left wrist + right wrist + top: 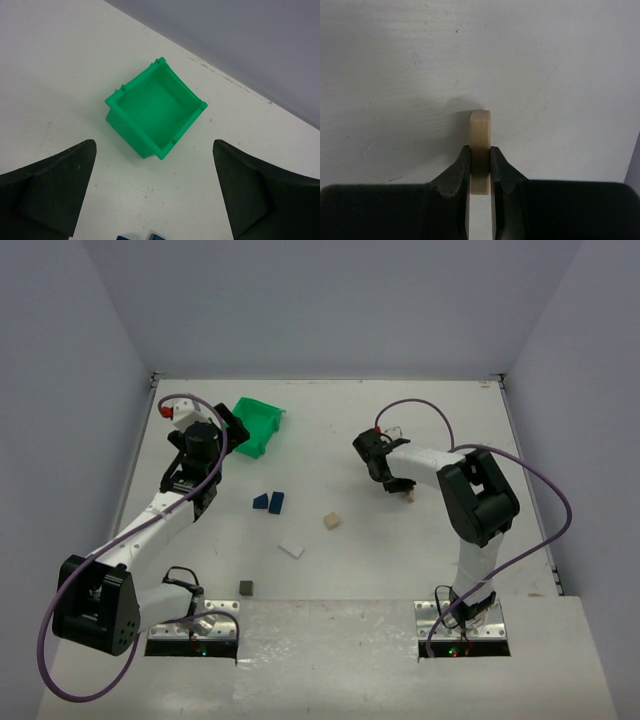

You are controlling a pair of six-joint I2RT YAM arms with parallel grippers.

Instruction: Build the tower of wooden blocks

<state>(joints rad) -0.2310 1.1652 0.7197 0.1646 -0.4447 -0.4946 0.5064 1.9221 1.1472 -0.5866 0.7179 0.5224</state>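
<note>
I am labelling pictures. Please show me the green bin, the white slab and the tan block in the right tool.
green bin [155,112], left wrist view, its bare floor.
white slab [291,549], top view, its upper face.
tan block [480,132], right wrist view, its narrow face.

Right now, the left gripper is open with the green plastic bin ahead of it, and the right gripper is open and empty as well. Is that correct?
Not quite. The right gripper is not open and empty: the right wrist view shows it shut on a thin tan wood block. The rest holds: the left gripper is open with the green plastic bin ahead of it.
</note>
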